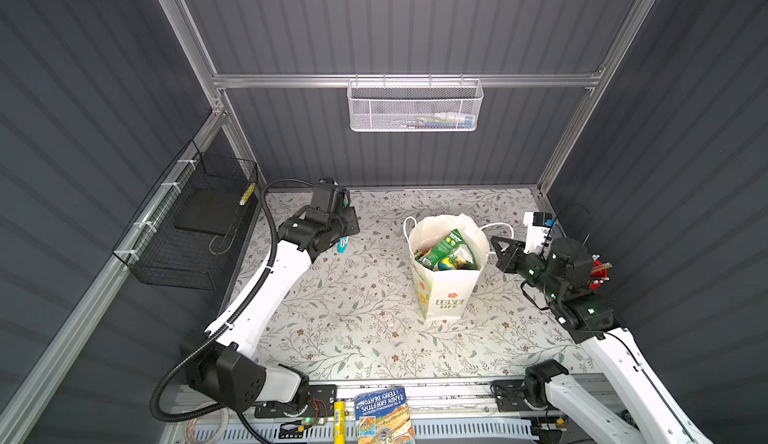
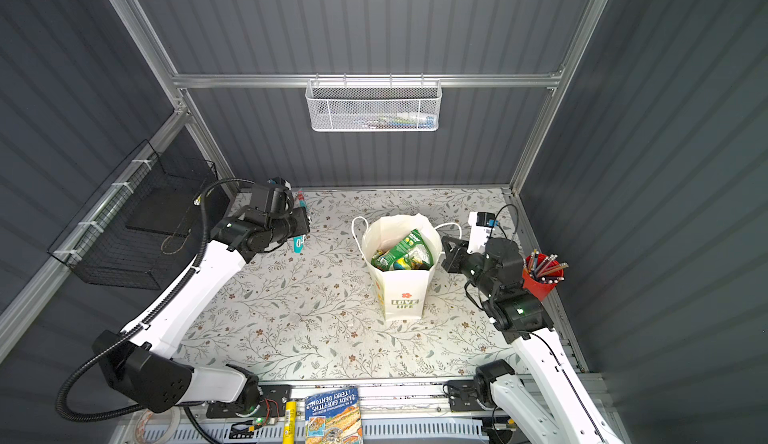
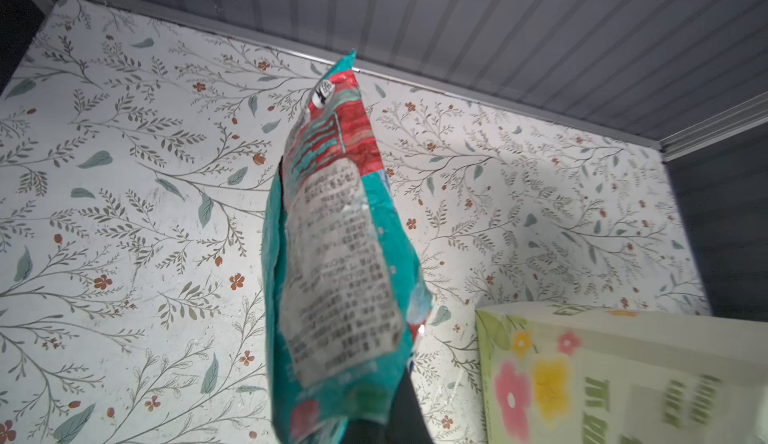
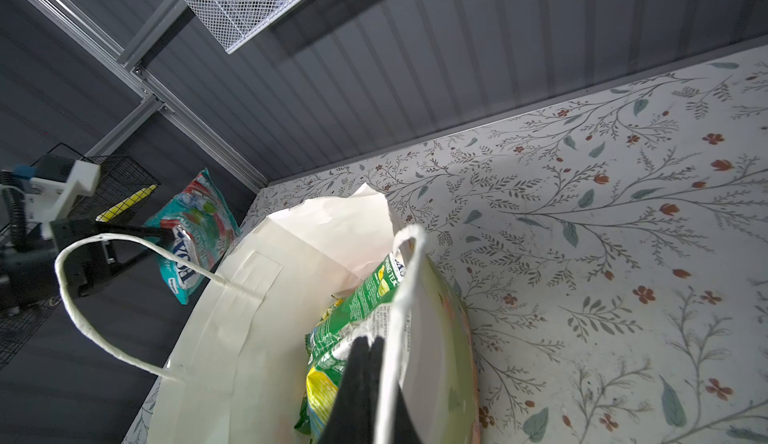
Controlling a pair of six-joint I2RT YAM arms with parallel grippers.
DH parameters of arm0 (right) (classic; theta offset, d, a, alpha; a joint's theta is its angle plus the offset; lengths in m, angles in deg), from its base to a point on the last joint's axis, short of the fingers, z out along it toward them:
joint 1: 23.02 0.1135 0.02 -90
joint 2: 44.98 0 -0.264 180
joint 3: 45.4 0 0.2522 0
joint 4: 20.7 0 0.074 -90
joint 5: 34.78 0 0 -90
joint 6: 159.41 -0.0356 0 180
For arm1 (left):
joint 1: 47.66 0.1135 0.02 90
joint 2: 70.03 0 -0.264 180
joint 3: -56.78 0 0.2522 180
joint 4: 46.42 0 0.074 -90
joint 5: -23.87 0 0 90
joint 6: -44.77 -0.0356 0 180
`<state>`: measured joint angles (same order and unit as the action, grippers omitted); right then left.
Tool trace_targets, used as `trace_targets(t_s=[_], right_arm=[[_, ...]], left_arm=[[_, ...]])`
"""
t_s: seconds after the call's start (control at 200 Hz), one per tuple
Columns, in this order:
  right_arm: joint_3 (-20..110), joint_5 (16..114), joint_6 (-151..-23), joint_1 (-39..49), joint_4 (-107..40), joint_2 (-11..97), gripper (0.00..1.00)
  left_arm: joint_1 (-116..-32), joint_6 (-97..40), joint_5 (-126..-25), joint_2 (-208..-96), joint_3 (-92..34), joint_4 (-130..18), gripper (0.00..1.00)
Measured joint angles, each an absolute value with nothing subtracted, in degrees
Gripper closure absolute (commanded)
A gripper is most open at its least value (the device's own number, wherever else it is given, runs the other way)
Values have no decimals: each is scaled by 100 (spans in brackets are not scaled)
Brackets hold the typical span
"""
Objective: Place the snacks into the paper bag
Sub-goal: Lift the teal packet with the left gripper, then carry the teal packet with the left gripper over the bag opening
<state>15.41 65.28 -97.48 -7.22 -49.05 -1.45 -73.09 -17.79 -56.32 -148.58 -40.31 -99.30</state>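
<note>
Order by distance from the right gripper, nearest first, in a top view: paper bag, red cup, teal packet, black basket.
1. paper bag, just beside the right gripper
2. red cup, at the right edge
3. teal packet, held up left of the bag
4. black basket, on the left wall

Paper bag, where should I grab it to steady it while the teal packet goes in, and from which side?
Pinch the paper bag at its top rim beside the cord handle nearest the right pincer, coming from the right. It stands upright, mouth open; the green snacks fill the middle, so that thin edge looks easiest to pinch.
</note>
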Motion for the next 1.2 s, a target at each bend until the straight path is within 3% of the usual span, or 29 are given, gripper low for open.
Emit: trace_targets(t_s=[0.445,1.201], right_arm=[[1539,6533,-9748,-722,-4903,-143,100],[1539,6530,-9748,-722,-4903,-145,100]], left_arm=[[-8151,-2157,-5733,-14777,-6158,-10616,100],[-10566,-3027,-6450,-17096,-8960,-11195,100]])
